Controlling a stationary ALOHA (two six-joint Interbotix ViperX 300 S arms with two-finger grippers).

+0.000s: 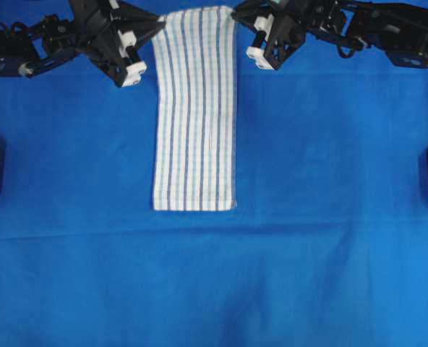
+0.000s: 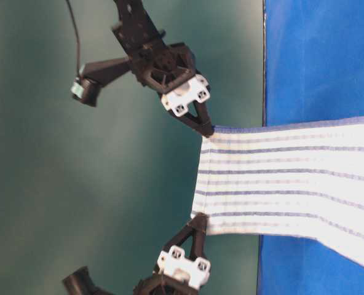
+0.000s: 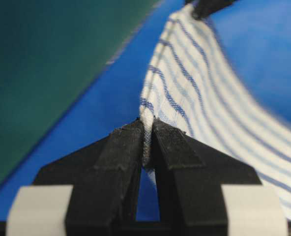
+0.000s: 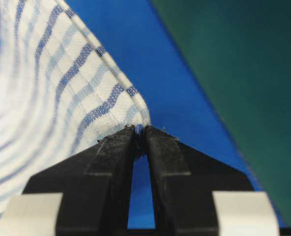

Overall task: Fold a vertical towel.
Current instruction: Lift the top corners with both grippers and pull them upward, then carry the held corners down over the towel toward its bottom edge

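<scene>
Left jaws: I have the left gripper [image 3: 146,123] pinched tight on one far corner of the towel [image 1: 194,116]; the cloth is squeezed between the black fingertips [image 3: 128,142].
Right jaws: the right gripper [image 4: 140,130] is clamped the same way on the other far corner, hem caught between its tips.
Towel position: its far end hangs lifted between my two grippers at the far edge of the blue cloth [image 1: 330,253]; the near end lies flat, short hem square, around the middle of that cloth.
Towel sag: from table level the lifted end is stretched fairly taut between the grips, then slopes down to the surface.
Handling: I judge it light, thin and limp, with no stiffness of its own; the woven hem gives the tips some bite, so slipping seems unlikely unless I pull the corners apart.
Where to hold: the two far corners, as now; carrying them level should keep the fold square.
Arm pose: in the overhead view both arms come in from the far corners, fingers pointing inward at the towel, wrists roughly mirrored.
</scene>
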